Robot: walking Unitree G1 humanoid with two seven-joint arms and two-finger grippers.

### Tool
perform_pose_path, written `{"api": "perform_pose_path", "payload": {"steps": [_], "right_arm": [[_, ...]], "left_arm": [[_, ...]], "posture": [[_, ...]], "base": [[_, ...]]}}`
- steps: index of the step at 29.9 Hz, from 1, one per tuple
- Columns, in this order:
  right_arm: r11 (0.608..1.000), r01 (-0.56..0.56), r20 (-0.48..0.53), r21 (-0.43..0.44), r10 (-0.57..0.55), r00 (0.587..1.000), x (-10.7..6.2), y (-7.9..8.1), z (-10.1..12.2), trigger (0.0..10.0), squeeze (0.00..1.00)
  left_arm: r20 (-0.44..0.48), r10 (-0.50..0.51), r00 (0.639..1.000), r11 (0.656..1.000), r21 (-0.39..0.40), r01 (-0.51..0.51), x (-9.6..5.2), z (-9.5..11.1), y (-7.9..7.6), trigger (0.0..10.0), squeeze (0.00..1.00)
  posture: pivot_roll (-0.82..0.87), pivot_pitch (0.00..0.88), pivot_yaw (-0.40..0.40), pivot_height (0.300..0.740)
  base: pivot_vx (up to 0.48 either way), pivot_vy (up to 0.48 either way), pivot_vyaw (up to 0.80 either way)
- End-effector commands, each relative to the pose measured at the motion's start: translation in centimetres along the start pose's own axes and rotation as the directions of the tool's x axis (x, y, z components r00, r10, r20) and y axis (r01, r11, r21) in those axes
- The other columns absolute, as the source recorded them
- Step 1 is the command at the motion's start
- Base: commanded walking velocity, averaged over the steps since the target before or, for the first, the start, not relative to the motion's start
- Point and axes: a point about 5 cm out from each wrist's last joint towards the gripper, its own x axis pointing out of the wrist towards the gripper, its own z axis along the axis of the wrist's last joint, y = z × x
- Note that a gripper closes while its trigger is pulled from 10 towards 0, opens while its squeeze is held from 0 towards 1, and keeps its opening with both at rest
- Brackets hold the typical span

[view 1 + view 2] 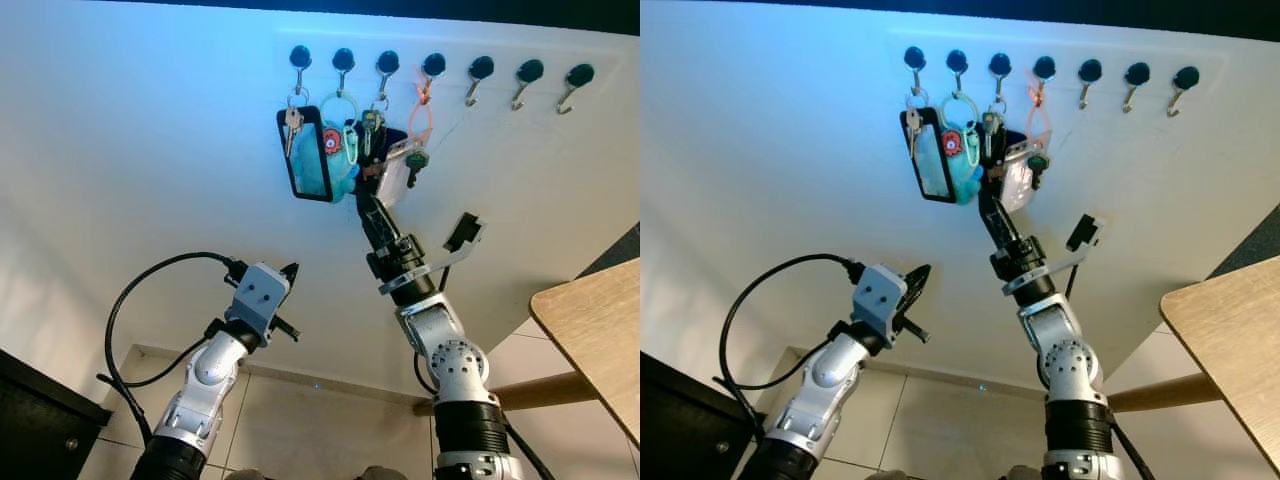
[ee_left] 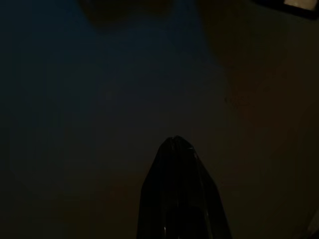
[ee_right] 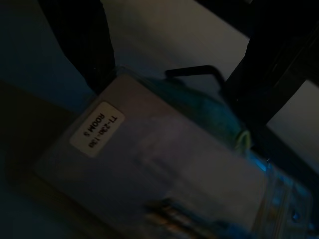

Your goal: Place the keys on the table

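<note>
Several key bunches hang from a row of black hooks (image 1: 433, 66) high on the white wall. One hook holds a silver key (image 1: 292, 124) with a black-framed tag (image 1: 308, 156); beside it hang a teal ring with a red charm (image 1: 335, 143) and a key bunch (image 1: 372, 124). An orange loop (image 1: 423, 112) carries a clear card tag (image 3: 149, 164) labelled ROOM 5 and a green-headed key (image 1: 416, 160). My right gripper (image 1: 375, 172) is raised to that tag, open, its dark fingers (image 3: 82, 45) on either side of the card. Lower left, my left gripper (image 1: 290, 272) is shut and empty.
A light wooden table (image 1: 595, 320) juts in at the right edge, with a wooden leg below it. A dark cabinet (image 1: 40, 430) stands at the lower left. The three rightmost hooks (image 1: 529, 72) are bare. Pale floor tiles (image 1: 320, 430) lie below.
</note>
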Motion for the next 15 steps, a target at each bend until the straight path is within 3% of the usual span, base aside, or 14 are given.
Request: {"api": "perform_pose_path", "payload": {"steps": [1, 10, 15], "right_arm": [[1.0, -0.024, 0.003, 0.02, 0.024, 1.0, -0.22, 0.44, -0.74, 10.0, 0.0], [0.998, -0.056, -0.002, 0.006, 0.056, 0.998, -0.45, 0.8, -0.77, 10.0, 0.0], [1.0, -0.003, 0.023, 0.002, 0.003, 1.0, -1.07, 0.09, -0.72, 10.0, 0.0]], "left_arm": [[-0.013, 0.012, 1.0, 1.0, -0.019, -0.012, -0.06, -0.18, -0.16, 10.0, 0.0], [-0.012, 0.006, 1.0, 1.0, -0.012, -0.006, -0.04, -0.12, -0.21, 10.0, 0.0], [-0.013, 0.002, 1.0, 1.0, -0.01, -0.002, -0.1, -0.15, -0.34, 10.0, 0.0]], "posture": [[0.04, 0.06, 0.008, 0.74], [0.04, 0.063, 0.008, 0.74], [0.04, 0.064, 0.007, 0.74]], "base": [[0.0, 0.0, 0.0], [0.0, 0.0, 0.0], [0.0, 0.0, 0.0]]}}
